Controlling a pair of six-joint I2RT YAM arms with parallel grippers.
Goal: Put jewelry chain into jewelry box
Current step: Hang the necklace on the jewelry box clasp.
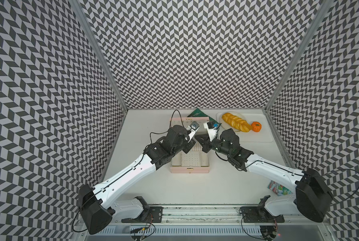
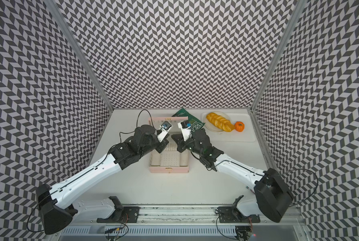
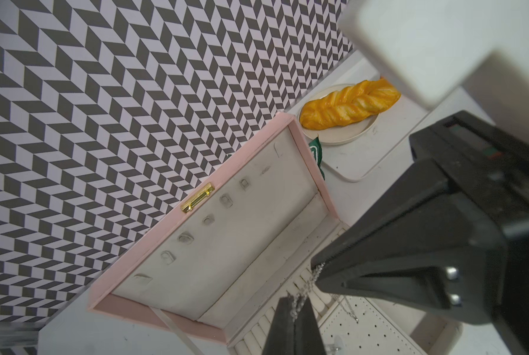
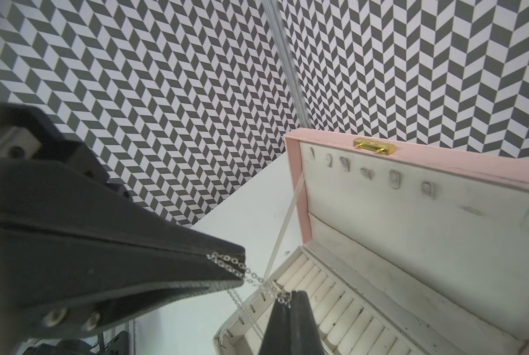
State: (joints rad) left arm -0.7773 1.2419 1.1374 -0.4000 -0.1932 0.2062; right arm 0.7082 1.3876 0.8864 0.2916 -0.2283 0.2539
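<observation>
White table (image 1: 195,187), open jewelry box (image 1: 189,170) half hidden by arms (image 1: 132,167), bread (image 1: 236,122), packet (image 1: 197,113) behind

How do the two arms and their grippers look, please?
Both the left arm and right arm have white shells, black joints and thin black cables. The left gripper and right gripper are black, wedge-shaped, tapering to narrow tips.
</observation>
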